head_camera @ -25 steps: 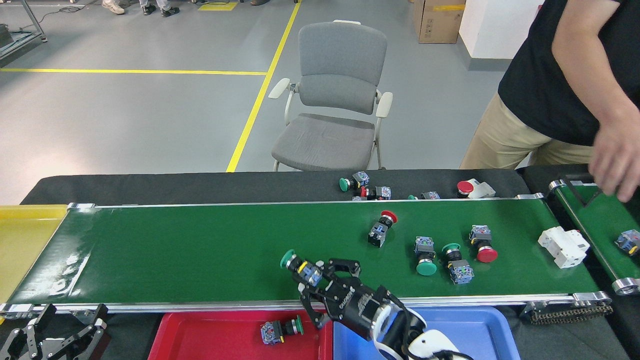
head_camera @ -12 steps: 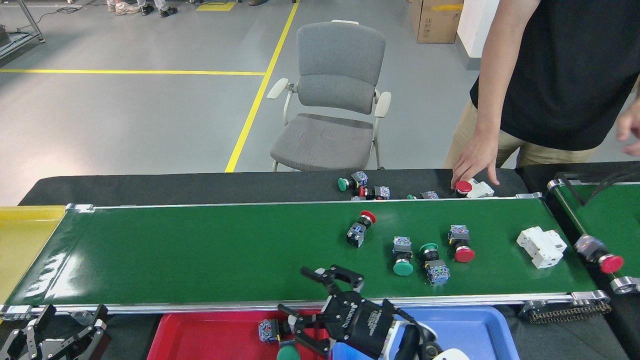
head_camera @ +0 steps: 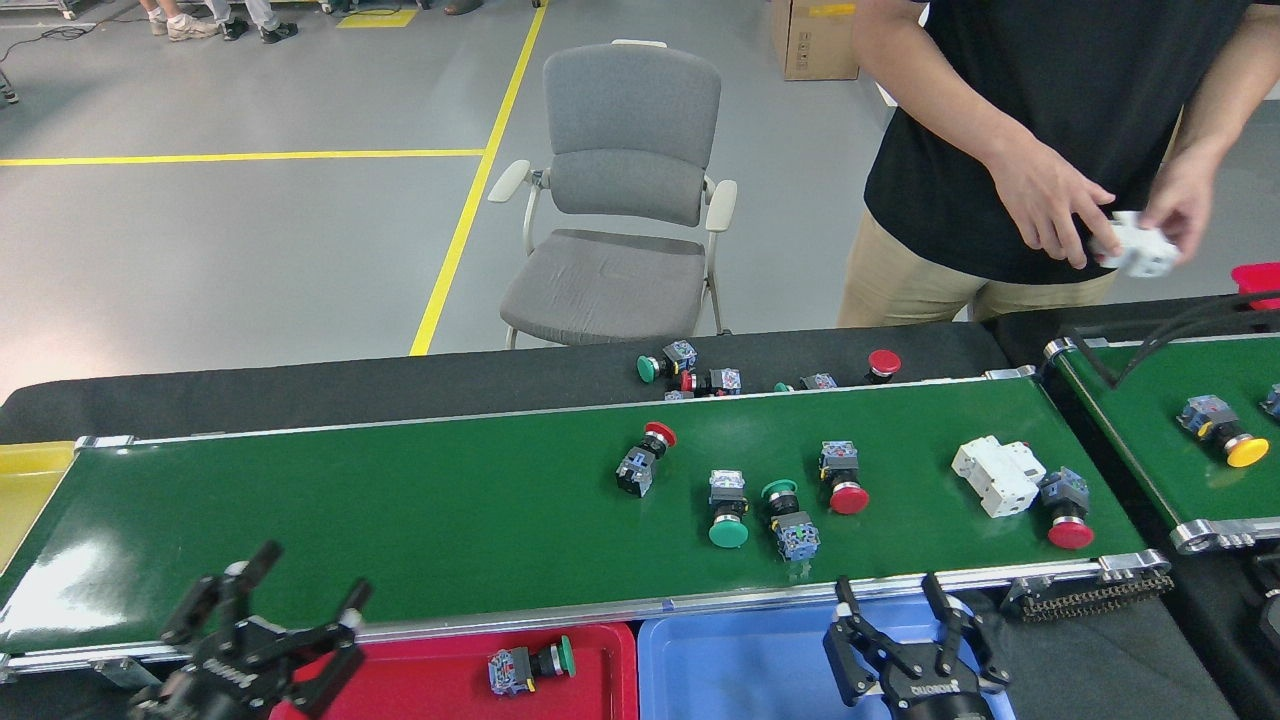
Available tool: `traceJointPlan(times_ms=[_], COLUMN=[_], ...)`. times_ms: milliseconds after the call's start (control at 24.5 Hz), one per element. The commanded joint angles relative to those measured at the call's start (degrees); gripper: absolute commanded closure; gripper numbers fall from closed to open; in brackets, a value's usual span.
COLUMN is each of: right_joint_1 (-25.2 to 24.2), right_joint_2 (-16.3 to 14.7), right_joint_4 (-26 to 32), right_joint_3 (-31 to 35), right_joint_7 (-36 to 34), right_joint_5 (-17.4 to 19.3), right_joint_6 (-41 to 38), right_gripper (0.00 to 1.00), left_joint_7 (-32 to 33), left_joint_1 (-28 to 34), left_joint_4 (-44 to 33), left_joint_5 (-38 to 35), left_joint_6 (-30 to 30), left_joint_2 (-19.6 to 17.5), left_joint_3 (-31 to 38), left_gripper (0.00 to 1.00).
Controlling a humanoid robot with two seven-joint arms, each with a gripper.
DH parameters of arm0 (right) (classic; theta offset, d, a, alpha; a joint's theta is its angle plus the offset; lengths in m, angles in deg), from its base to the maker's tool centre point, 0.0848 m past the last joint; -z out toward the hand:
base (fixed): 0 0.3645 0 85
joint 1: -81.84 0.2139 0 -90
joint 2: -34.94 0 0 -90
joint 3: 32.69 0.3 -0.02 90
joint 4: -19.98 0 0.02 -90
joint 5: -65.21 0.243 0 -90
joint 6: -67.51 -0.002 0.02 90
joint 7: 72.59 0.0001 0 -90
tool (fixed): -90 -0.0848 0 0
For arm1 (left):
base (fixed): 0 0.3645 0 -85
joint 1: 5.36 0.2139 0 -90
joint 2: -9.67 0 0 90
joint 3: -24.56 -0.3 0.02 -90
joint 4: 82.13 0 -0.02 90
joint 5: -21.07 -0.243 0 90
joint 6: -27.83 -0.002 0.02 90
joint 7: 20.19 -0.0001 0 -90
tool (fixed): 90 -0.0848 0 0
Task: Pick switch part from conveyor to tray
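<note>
The conveyor (head_camera: 400, 510) runs across the head view with several switch parts on its right half: a red-capped one (head_camera: 645, 458), two green-capped ones (head_camera: 728, 508) (head_camera: 790, 520), and two more red ones (head_camera: 842, 478) (head_camera: 1065, 508). A white block part (head_camera: 998, 475) lies among them. A red tray (head_camera: 420, 680) below the near rail holds a green-capped switch part (head_camera: 530, 665). My left gripper (head_camera: 300, 590) hangs open and empty over the near rail at left. My right gripper (head_camera: 888, 600) stands open and empty over the blue tray (head_camera: 740, 670).
A second green belt (head_camera: 1150, 400) at right carries more switch parts. Loose switch parts (head_camera: 690, 370) lie on the black table behind the conveyor. A person's hands (head_camera: 1060, 200) hold a white part above the far right. A yellow bin (head_camera: 20, 480) sits at left, a grey chair (head_camera: 620, 200) beyond.
My right gripper carried a green-capped switch part off the belt to the red tray, then moved right, empty. My left gripper rose slightly and moved right. The belt's parts drifted left.
</note>
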Motion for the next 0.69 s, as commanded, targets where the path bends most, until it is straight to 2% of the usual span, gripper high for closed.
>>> traceJointPlan(times_ms=[0, 122, 245, 448, 611, 652], right_joint_1=[2.3, 7.6, 13.5, 17.3, 20.1, 20.9], right_joint_2=[-0.1, 0.1, 0.5, 1.7, 5.0, 6.1], right_joint_4=[0.9, -3.6, -8.7, -12.9, -17.2, -18.5], right_joint_3=[-1.5, -7.9, -13.0, -17.3, -18.2, -18.2], right_joint_7=[0.1, 0.2, 1.9, 5.8, 7.4, 7.5], right_joint_5=[-0.5, -4.0, -4.2, -4.3, -4.3, -4.5], right_joint_6=[2.1, 2.4, 2.4, 2.4, 2.6, 2.7], right_gripper=[0.02, 0.02, 0.02, 0.02, 0.02, 0.07], left_joint_7=[0.4, 0.4, 0.5, 0.5, 0.5, 0.5], left_joint_1=[-3.3, -9.4, -14.3, -18.9, -21.2, -21.9], left_joint_4=[1.9, 9.2, 16.5, 24.8, 29.1, 30.2], left_joint_5=[-3.7, -9.0, -10.0, -10.0, -9.9, -9.9], left_joint_6=[-2.4, -2.6, -2.9, -3.4, -4.9, -5.1], left_joint_2=[2.3, 6.1, 8.6, 9.3, 9.8, 10.1], left_joint_3=[-4.1, -8.5, -9.2, -9.1, -9.1, -9.1], left_gripper=[0.0, 0.0, 0.0, 0.0, 0.0, 0.0])
